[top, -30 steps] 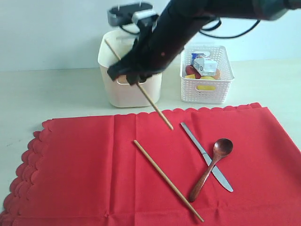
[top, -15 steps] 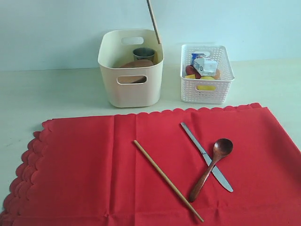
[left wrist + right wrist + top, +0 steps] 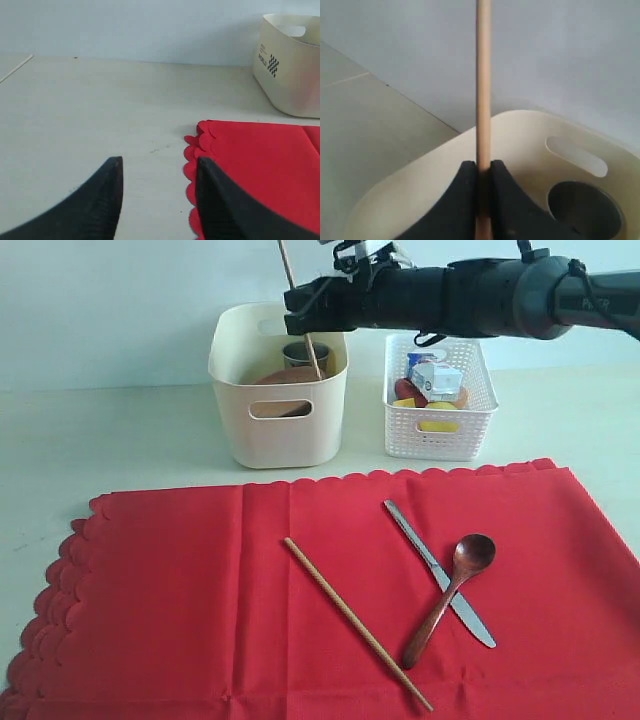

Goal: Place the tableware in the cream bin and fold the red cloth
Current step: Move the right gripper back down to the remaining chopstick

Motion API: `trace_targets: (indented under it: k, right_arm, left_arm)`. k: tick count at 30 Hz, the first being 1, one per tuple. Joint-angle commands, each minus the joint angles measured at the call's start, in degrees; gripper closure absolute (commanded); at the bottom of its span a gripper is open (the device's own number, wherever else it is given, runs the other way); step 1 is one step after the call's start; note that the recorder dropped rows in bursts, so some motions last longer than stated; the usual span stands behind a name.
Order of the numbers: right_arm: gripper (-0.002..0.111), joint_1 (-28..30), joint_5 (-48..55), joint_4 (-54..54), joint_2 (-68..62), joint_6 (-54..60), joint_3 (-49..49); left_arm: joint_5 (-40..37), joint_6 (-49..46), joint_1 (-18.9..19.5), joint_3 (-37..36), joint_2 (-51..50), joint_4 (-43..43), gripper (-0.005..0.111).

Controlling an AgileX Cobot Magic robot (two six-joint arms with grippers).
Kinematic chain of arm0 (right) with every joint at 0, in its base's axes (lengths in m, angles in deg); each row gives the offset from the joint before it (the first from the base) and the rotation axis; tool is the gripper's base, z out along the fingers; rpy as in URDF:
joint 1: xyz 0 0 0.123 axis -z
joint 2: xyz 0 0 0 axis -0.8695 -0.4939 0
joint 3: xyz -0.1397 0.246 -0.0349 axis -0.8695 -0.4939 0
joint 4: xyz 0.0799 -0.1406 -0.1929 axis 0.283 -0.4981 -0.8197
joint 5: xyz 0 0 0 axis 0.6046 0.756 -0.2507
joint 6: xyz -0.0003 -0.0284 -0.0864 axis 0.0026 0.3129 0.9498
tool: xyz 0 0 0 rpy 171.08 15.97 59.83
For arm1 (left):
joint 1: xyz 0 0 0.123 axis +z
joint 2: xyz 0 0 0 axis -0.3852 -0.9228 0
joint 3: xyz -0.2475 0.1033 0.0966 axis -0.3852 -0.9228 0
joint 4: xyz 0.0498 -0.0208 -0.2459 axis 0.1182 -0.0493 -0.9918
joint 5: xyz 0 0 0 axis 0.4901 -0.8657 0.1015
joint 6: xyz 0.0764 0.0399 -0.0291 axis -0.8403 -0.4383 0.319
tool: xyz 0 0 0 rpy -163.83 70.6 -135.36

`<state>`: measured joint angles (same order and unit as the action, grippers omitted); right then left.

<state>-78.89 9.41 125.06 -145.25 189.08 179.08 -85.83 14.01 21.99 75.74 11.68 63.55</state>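
- The right end effector [image 3: 303, 306] is clamped on one wooden chopstick [image 3: 289, 268]. It holds the stick nearly upright over the cream bin [image 3: 275, 438], with the lower tip down inside the rim.
- The stick is light, stiff and smooth, and the jaws pinch it near the middle of its length. It could well swivel or slip, so it looks safer to lower it further before letting go.
- The bin stands at the far side of the counter [image 3: 120, 430]. It holds the steel cup [image 3: 585, 210] and the brown plate [image 3: 285, 375].
- On the red cloth [image 3: 170, 590] lie the second chopstick [image 3: 355, 623], the knife [image 3: 425, 555] and the spoon [image 3: 445, 605]; the spoon's handle crosses the knife.
- All three lie flat on soft fabric, so mid-length pinches suit them. I judge the thin, slick knife to be the hardest to lift.
- The cloth is limp, so it is best gripped at an edge or a corner.
- The left end effector [image 3: 159, 162] is spread open and empty, well above the counter just beside the cloth's left scalloped edge.
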Motion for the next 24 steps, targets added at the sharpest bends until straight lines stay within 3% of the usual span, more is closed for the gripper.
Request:
trace_targets:
  k: [1, 4, 6, 13, 20, 24]
  right_arm:
    - [0.088, 0.25, -0.62, 0.84, -1.33, 1.38, 0.14]
    - [0.056, 0.25, -0.19, -2.08, -0.26, -1.18, 0.14]
    - [0.047, 0.25, -0.18, -10.06, 1.98, -7.26, 0.14]
    - [0.046, 0.25, 2.49, -34.19, 9.08, -31.59, 0.14]
    - [0.046, 0.25, 25.84, -60.1, 17.58, -55.28, 0.14]
    - [0.046, -0.21, 38.7, -66.71, 17.71, -65.56, -0.97]
  left_arm:
    - [0.33, 0.29, 0.15, -0.14, 0.35, 0.04, 0.061]
    - [0.33, 0.29, 0.15, -0.14, 0.35, 0.04, 0.061]
    - [0.33, 0.29, 0.15, -0.14, 0.35, 0.04, 0.061]
    - [0.33, 0.29, 0.15, -0.14, 0.35, 0.04, 0.061]
    - [0.33, 0.29, 0.15, -0.14, 0.35, 0.04, 0.061]
    - [0.33, 0.29, 0.15, -0.14, 0.35, 0.04, 0.061]
